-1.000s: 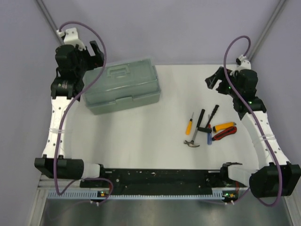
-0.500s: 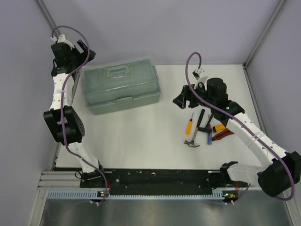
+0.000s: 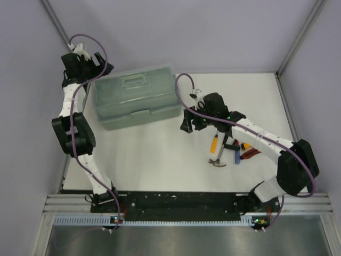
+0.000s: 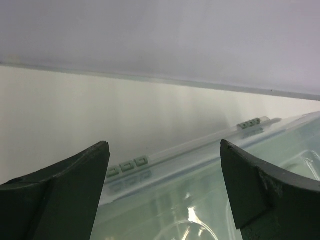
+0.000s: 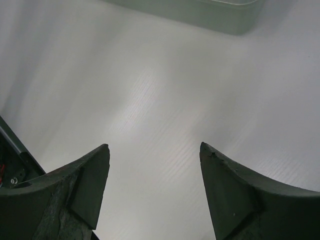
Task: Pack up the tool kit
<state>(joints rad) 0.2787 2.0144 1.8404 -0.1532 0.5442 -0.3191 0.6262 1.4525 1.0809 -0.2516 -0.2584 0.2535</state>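
The tool kit's pale green toolbox [image 3: 136,96] stands with its lid down at the back left of the table. My left gripper [image 3: 100,65] hangs open over the box's far left corner. In the left wrist view the lid [image 4: 200,190] and its hinges [image 4: 127,166] show between the spread fingers of the left gripper [image 4: 164,145], which hold nothing. My right gripper [image 3: 187,121] is open just right of the box, over bare table [image 5: 150,90]. In its wrist view only the box's lower edge [image 5: 210,12] shows beyond the right gripper [image 5: 154,147]. A yellow screwdriver [image 3: 214,143], hammer [image 3: 218,160], blue screwdriver [image 3: 237,155], black-handled tool [image 3: 228,136] and red knife [image 3: 250,154] lie loose under the right forearm.
Grey walls close in the table at the back and both sides, with slanted metal posts [image 3: 53,21] in the corners. A black rail [image 3: 181,201] carrying both arm bases runs along the near edge. The left arm's purple cable [image 3: 72,106] loops beside the box.
My right arm has swung from the back right, across the tools, to the box's right side, its jaws a little narrower. The left arm has come down over the box's far left corner.
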